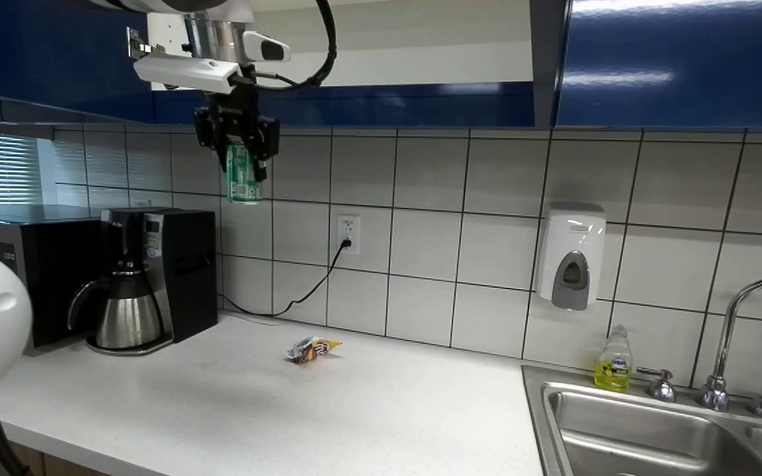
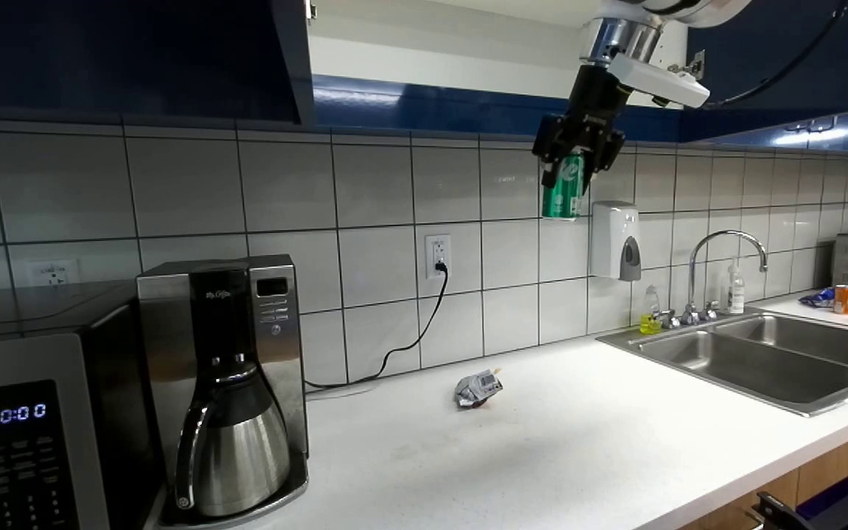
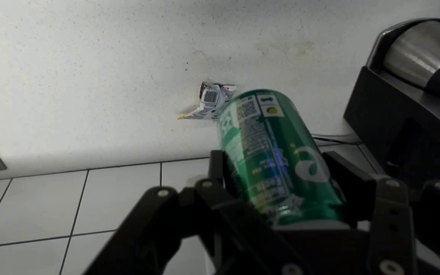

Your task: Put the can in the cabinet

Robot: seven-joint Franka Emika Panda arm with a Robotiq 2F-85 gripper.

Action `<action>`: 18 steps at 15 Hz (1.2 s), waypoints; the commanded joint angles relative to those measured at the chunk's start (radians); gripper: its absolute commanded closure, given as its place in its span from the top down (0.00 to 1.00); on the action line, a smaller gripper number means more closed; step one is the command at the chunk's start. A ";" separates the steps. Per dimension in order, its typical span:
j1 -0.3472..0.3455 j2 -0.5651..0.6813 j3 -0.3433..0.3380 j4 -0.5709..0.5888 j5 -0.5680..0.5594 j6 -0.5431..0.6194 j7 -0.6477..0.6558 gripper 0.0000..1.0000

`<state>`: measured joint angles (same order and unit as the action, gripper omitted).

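Observation:
The green can hangs below my gripper in mid-air, well above the counter. It also shows in an exterior view and in the wrist view. My gripper points down with its two fingers pressed on the can's sides. The can's pale end sits close to the palm, and its far end sticks out past the fingertips. The overhead cabinet has a dark-blue bottom edge and an open cream interior, also seen in an exterior view. The can is below the cabinet's bottom edge; the arm is in front of the opening.
A crumpled wrapper lies on the white counter. A coffee maker and a microwave stand at one end. A soap dispenser hangs on the tiled wall near the sink. Open blue cabinet doors flank the opening.

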<state>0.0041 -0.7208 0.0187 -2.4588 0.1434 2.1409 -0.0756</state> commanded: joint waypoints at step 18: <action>0.034 0.045 0.034 0.371 0.007 -0.162 0.142 0.41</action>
<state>0.0375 -0.7272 0.0363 -2.1869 0.1499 2.0199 0.0189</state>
